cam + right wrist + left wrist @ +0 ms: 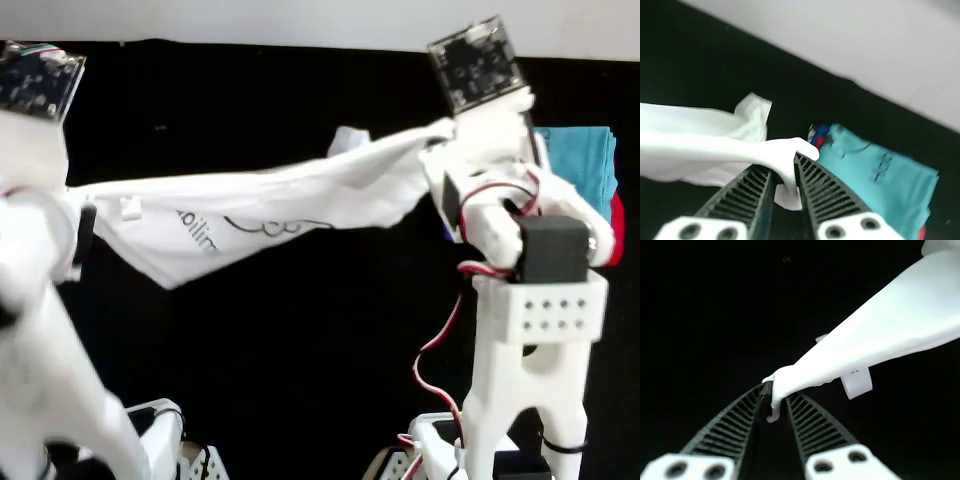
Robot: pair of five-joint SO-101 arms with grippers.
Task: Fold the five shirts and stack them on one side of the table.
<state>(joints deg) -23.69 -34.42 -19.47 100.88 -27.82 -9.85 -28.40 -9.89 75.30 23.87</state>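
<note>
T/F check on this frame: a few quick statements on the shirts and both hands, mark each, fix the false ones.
1. The left hand is shut on the white shirt. True.
2. The right hand is open. False: it is shut on the shirt's other end.
3. The white shirt is folded. False: it hangs stretched between the two hands.
4. A folded teal shirt lies on top of red and blue cloth. True.

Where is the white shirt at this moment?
In the high view the white shirt is stretched over the black table, its left end in the left end effector, its right end in the right end effector, near the teal shirt.
</note>
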